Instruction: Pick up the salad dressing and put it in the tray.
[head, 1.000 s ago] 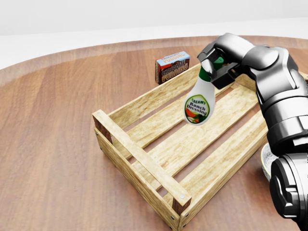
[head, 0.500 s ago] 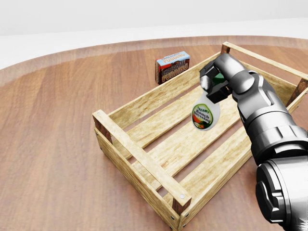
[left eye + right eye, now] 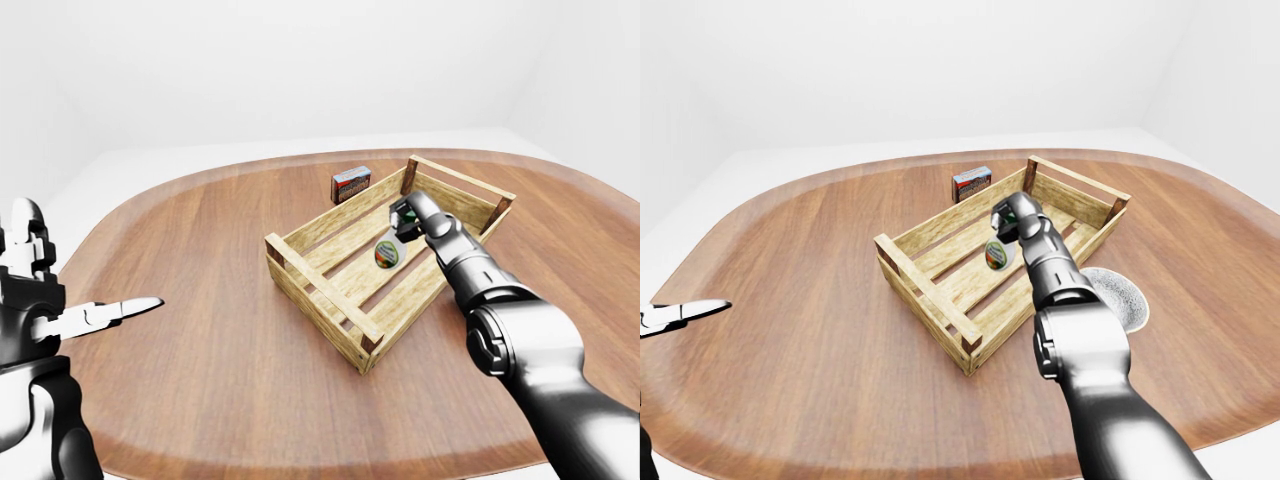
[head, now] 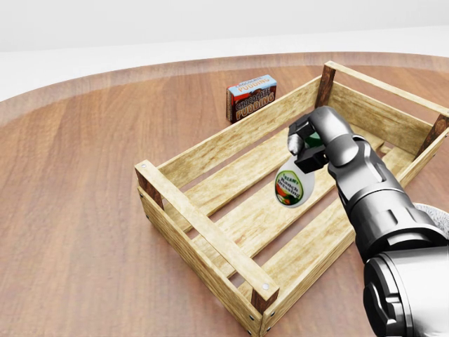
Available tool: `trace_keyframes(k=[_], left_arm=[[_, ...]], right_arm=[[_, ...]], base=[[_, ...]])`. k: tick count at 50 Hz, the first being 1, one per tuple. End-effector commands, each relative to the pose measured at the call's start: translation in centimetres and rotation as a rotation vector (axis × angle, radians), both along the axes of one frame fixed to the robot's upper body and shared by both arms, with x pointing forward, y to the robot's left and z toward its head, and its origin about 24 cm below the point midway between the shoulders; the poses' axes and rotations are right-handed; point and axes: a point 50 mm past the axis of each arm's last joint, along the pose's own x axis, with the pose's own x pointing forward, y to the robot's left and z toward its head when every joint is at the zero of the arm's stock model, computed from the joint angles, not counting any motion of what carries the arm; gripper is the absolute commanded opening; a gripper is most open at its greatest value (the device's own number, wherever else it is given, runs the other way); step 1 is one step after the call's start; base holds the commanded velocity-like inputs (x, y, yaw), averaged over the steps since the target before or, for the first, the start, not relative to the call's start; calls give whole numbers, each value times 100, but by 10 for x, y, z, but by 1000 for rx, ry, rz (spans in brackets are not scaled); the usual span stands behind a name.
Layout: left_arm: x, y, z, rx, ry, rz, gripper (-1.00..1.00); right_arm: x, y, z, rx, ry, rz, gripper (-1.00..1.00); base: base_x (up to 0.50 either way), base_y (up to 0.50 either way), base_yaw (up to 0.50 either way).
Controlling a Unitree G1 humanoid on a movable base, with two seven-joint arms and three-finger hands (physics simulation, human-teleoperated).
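Observation:
The salad dressing [image 4: 292,187], a white bottle with a green cap and a ranch label, hangs cap-up over the slatted floor of the wooden crate tray [image 4: 203,232]. My right hand [image 4: 306,147] is shut on its neck, low inside the tray near the middle. I cannot tell whether the bottle's base touches the slats. My left hand [image 3: 95,315] stays far off at the left edge of the left-eye view, its fingers spread and holding nothing.
A red pudding box [image 4: 251,97] stands on the round wooden table [image 4: 77,210] just beyond the tray's upper-left wall. A round grey dish [image 3: 1118,298] lies on the table to the right of the tray, beside my right forearm.
My right hand has lowered the bottle from above the tray's upper rim down into the tray, and slightly towards the view's bottom. The tray and the pudding box have not moved.

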Motion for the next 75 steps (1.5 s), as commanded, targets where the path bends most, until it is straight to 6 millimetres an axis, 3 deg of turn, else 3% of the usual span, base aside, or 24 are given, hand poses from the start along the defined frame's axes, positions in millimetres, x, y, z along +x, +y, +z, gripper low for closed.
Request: trace_keyframes(k=[1,21,48,64,75], left_arm=[[3,-2,-5,-7,20,-6,100],[3,-1,-7,-9,31,-6,100],[9,0,-19,-32,81,-3,100],[12,2,-27,-49,117,-2,100],[9,5,-22,-47,93,5,100]], right_arm=[[-2,-5,-6,10,1,-29,-100],[-11,-3,-32,31,63,-40,-100],[-18,2,-49,47,90,-40,-100],[-14,7,-42,36,93,-27,-100],[-10,17,-35,33,83,5,-100]], base=[[0,0,0],[0,0,0],[0,0,0],[0,0,0],[0,0,0]])
